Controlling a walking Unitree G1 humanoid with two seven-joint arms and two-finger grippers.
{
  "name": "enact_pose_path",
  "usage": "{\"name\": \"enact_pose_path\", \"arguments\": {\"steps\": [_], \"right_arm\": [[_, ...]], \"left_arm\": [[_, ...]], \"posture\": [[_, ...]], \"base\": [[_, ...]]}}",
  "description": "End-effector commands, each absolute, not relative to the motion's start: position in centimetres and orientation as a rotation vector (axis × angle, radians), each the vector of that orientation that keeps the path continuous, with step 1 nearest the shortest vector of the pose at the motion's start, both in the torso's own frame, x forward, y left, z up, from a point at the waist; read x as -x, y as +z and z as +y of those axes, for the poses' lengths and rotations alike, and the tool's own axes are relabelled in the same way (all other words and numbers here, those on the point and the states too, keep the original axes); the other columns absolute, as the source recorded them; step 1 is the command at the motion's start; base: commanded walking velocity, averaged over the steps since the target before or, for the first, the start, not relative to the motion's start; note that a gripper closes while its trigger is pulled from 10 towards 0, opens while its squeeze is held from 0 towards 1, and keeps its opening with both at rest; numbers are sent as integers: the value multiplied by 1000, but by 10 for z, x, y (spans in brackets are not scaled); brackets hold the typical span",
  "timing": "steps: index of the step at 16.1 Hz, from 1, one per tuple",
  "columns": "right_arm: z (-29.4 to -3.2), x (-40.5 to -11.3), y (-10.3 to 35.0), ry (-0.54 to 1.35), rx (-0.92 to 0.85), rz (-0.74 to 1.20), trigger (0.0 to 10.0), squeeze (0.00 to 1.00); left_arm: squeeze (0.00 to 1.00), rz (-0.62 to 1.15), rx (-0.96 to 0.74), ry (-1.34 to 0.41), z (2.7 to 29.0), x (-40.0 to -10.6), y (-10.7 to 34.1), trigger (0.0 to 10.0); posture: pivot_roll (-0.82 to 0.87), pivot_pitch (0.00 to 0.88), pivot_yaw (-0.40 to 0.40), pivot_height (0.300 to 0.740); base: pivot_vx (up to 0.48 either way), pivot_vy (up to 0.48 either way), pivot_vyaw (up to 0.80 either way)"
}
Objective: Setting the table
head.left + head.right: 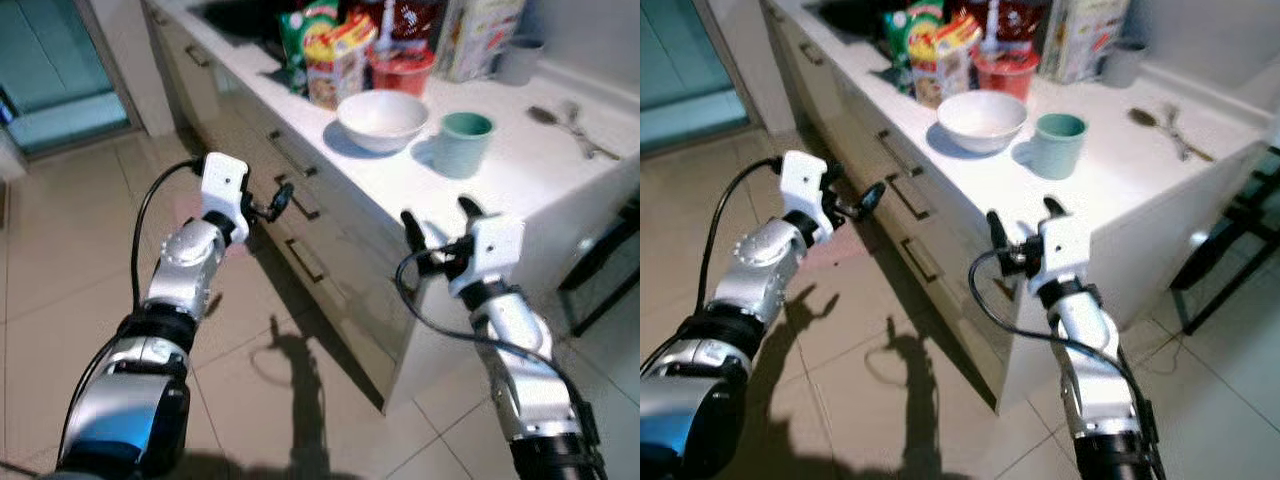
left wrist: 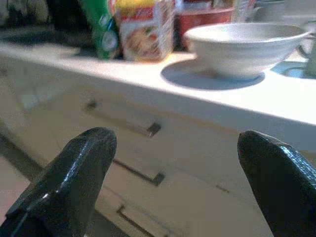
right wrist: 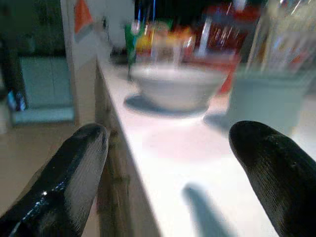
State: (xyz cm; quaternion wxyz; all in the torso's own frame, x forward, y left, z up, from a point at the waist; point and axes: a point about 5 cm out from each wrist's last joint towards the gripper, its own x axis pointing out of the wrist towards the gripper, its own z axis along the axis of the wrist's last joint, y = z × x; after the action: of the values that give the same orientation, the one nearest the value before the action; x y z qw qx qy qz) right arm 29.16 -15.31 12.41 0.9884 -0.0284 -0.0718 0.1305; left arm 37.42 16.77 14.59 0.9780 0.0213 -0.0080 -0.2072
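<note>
On the white tabletop [image 1: 1120, 175] a white bowl [image 1: 982, 120] sits just beside a teal cup [image 1: 1058, 144], with food packets [image 1: 930, 50] behind and a spoon [image 1: 1165, 130] farther along. The left gripper [image 1: 855, 203] hangs before the drawers [image 1: 900, 170]; the right gripper [image 1: 1025, 228], fingers spread, is raised at the tabletop's edge.

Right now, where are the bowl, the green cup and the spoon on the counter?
bowl [image 1: 382, 119], left eye view, on its inside near the middle.
green cup [image 1: 464, 146], left eye view, on its outer wall.
spoon [image 1: 541, 115], left eye view, on its rounded head.
</note>
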Motion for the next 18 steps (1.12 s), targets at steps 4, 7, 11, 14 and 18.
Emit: {"name": "enact_pose_path", "arguments": {"steps": [4,7,11,14,18], "right_arm": [[-180,-275,78,256,70,28,10000,0],[-202,-251,60,241,113,55,10000,0],[-189,-231,78,297,88,-35,10000,0],[-181,-217,92,287,128,-116,10000,0],[-182,-220,88,250,153,-112,10000,0]], "left_arm": [[0,72,28,-498,199,-350,121,10000],[0,146,-1,-511,236,-318,98,10000],[0,178,163,-492,240,-279,71,10000],[0,98,192,-458,220,-256,56,10000],[0,10,181,-392,210,-255,63,10000]], "posture": [[-35,0,57,740],[-21,0,48,740],[-23,0,42,740],[-28,0,32,740],[-22,0,21,740]], "base": [[0,0,0],[0,0,0],[0,0,0],[0,0,0],[0,0,0]]}}
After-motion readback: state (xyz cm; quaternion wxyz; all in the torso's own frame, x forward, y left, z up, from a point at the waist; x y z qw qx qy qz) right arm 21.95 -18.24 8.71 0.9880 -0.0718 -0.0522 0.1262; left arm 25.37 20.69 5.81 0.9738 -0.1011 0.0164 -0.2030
